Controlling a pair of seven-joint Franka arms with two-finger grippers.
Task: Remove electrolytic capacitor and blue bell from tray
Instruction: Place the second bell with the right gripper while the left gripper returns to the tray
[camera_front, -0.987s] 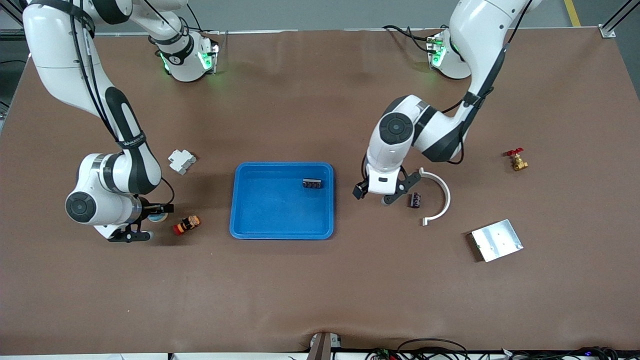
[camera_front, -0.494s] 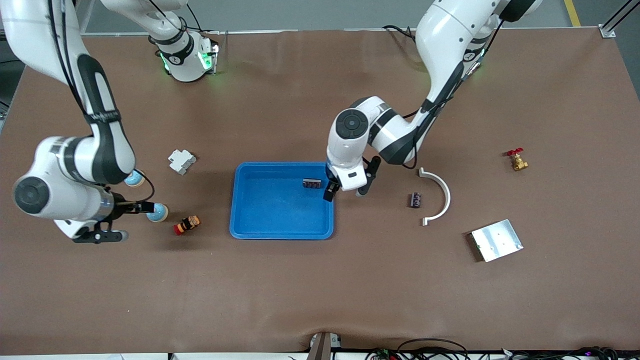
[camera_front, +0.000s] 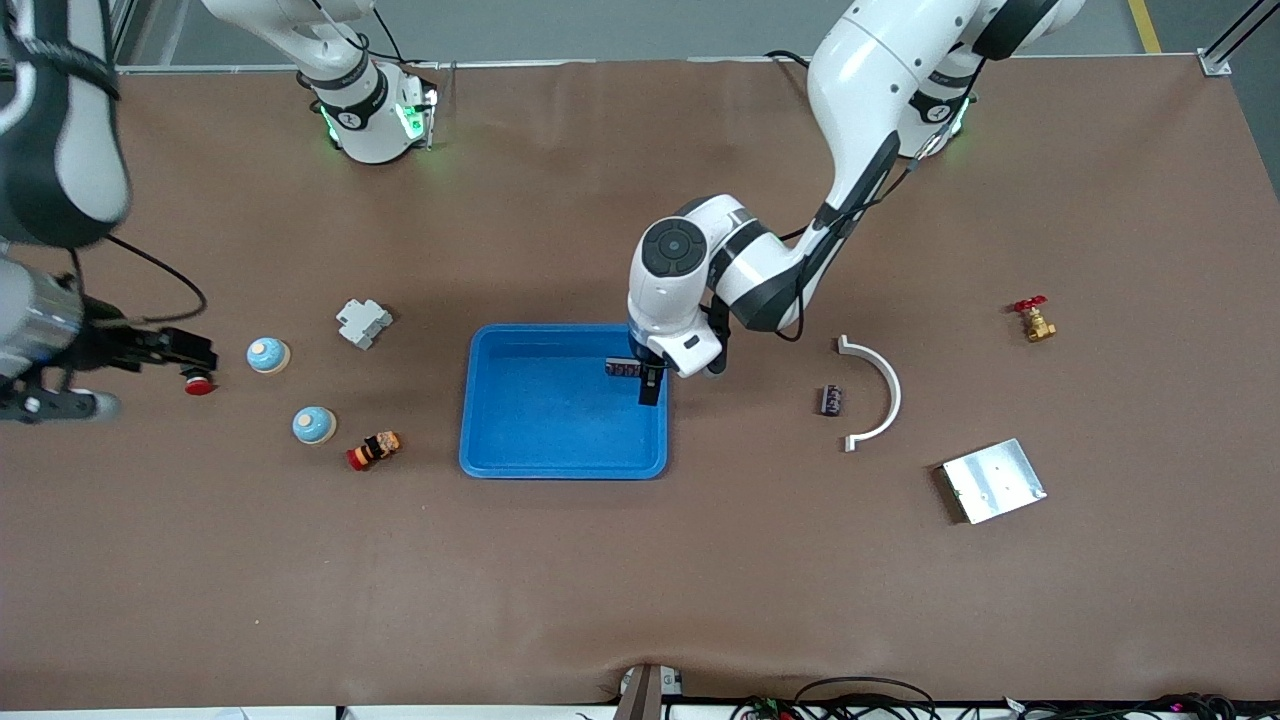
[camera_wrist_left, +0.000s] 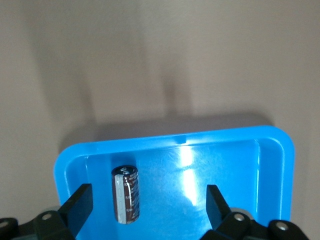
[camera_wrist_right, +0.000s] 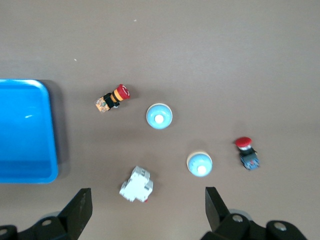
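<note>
Lying in the blue tray (camera_wrist_left: 270, 150), the capacitor (camera_wrist_left: 125, 194) sits between the left gripper's (camera_wrist_left: 149, 205) open, empty jaws.

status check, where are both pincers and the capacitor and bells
Left pincer open over blue tray, capacitor lying in it. Right pincer open, empty, up at right arm's end. Two bells on table, ungrasped. Nothing blocking them.

brown surface (camera_front: 640, 560), blue tray (camera_front: 480, 400), two blue bells (camera_front: 268, 354), white clip (camera_front: 362, 322), red buttons (camera_front: 372, 449), white arc (camera_front: 880, 392), metal plate (camera_front: 993, 480), brass valve (camera_front: 1034, 320)
</note>
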